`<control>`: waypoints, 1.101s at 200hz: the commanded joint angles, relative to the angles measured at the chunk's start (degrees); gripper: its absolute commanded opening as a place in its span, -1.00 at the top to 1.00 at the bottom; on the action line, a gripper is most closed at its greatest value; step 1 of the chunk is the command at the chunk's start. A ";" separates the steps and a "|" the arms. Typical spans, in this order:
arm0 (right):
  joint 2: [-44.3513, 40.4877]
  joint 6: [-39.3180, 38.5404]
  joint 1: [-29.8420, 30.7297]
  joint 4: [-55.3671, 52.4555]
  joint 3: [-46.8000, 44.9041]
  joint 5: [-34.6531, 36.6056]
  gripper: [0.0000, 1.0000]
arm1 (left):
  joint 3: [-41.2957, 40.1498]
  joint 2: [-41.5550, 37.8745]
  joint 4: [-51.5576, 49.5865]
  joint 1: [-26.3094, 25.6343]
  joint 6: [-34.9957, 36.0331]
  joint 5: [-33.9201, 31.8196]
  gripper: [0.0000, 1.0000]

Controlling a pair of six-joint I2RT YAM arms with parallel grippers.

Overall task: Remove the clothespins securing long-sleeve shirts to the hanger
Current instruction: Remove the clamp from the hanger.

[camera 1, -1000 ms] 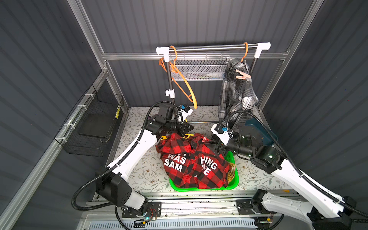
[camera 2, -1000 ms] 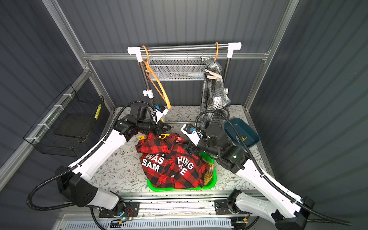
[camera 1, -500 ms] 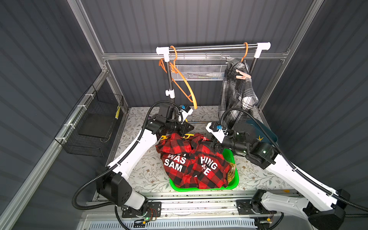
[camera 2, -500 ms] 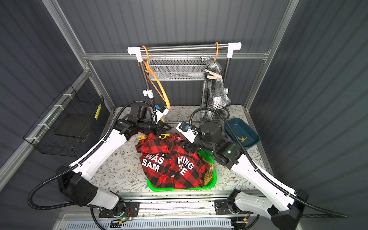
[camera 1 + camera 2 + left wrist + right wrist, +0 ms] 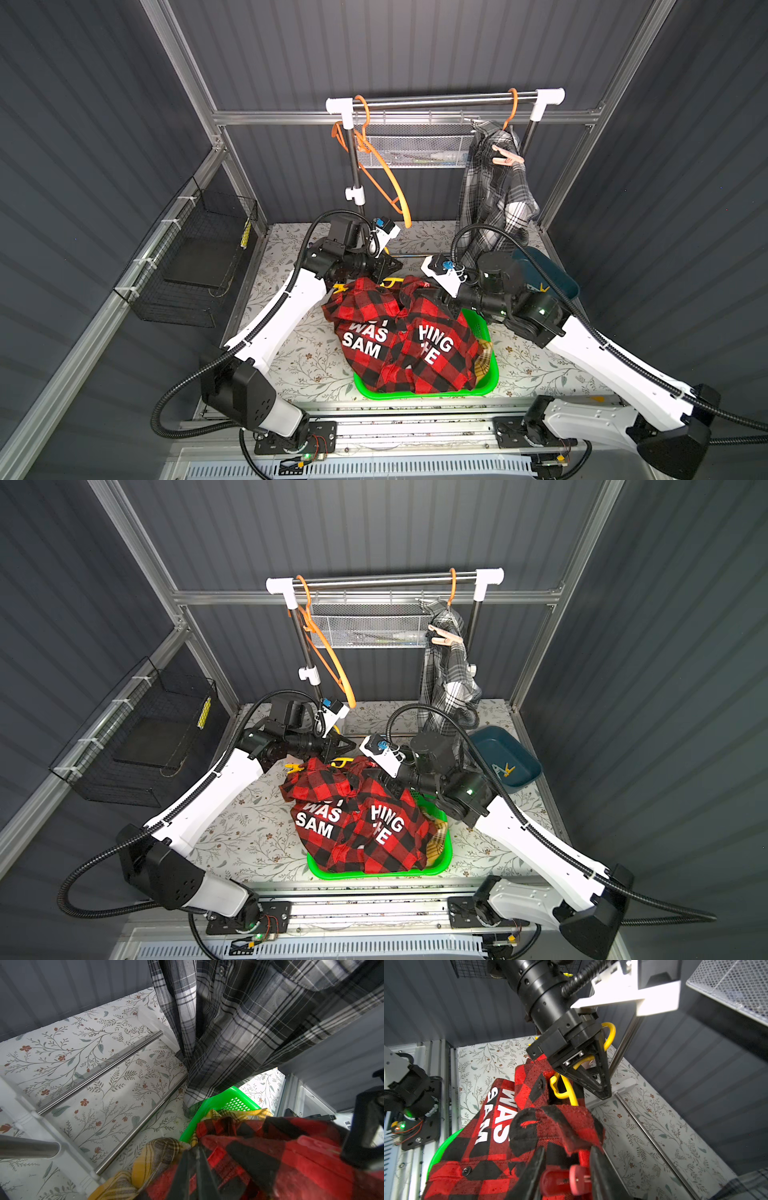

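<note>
1. Left of centre in a top view, the left gripper [image 5: 390, 266] has its claw pressed together. The right wrist view suggests it pinches the neck of the yellow hanger [image 5: 566, 1087]. It should hold firm as the counter-hold for the coming pull.
2. At centre, the red-and-black shirt [image 5: 399, 332] drapes from that hanger, its lower part lying in the green basket [image 5: 424, 395].
3. Right of centre, the right gripper [image 5: 568, 1153] has its 2 fingers against either side of the red clothespin [image 5: 564, 1181], low in the right wrist view. Where the clip's mouth bites is hidden by cloth. I judge this to be the squeeze step. Press the handle ends fully so the mouth opens, then draw straight back along the clip, away from the fabric. A half squeeze would drag cloth and tug the hanger.
4. Upper right, the grey plaid shirt [image 5: 494, 195] hangs from the rail [image 5: 436, 99] with a salmon clothespin [image 5: 505, 156] on its shoulder, 1 clip not yet removed.
5. Far right, the blue tray [image 5: 494, 746] holds loose clips [image 5: 505, 769], the likely drop spot.
</note>
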 commanded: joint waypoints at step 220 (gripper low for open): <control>-17.72 26.79 -10.78 -24.00 -7.31 13.41 1.00 | -0.96 -0.34 2.54 2.10 -0.75 1.85 1.00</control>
